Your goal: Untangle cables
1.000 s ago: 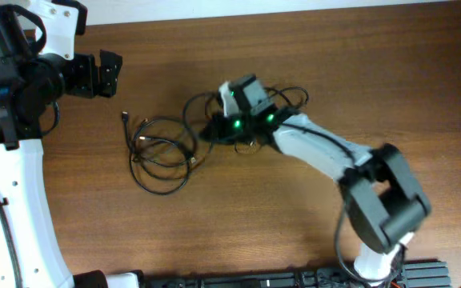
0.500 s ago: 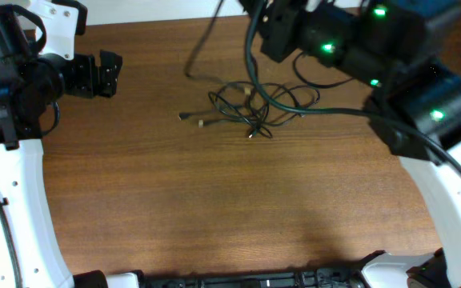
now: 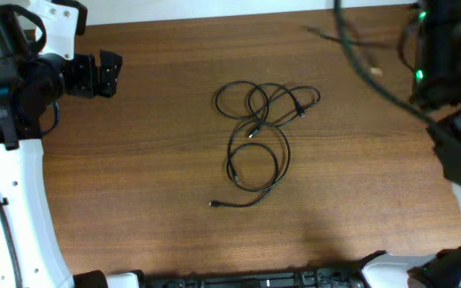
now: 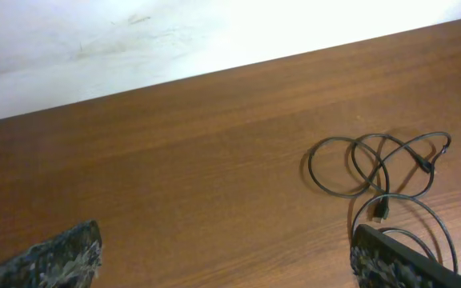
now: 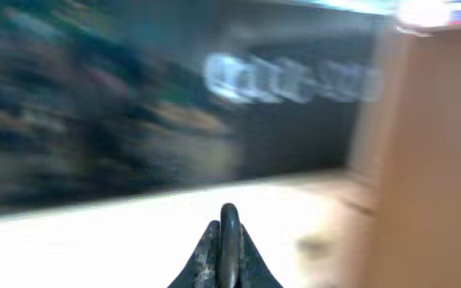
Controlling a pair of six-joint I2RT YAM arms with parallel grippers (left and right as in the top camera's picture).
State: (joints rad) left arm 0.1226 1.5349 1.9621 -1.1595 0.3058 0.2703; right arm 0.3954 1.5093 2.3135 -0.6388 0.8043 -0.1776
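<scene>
- Your left gripper (image 3: 106,74) hangs near the far left corner of the bench. In the left wrist view its 2 fingers (image 4: 62,258) stand wide apart, with nothing between them.
- The cables (image 3: 261,136) lie on the bench (image 3: 134,200) near its middle, a little toward the far edge and well apart from both grippers. There are 3 or 4 small loops crossing each other on the far side. Below them 1 bigger loop runs toward the near edge and ends in a free plug (image 3: 212,204).
- I judge the cables to be very light, soft and limp. They will bend and slide on the smooth wood, and a pulled loop can drag the whole bundle with it.
- A good place to take hold is the free plug or the open side of the big loop, where only 1 cord lies. The crossing point of the small loops is a bad place, because there you can pinch 2 cords together.
- The cords are thin, so close the fingers fully and pull slowly.
- A blurred cord (image 3: 355,58) shows near the far right corner. I cannot tell if it is 1 of the cables or a wire of the arm.
- Your right gripper (image 5: 229,216) has its fingers pressed together. The view is too blurred to show if a thin cord is between them.
- No brand or label can be read. The light shape in the right wrist view is only blur.
</scene>
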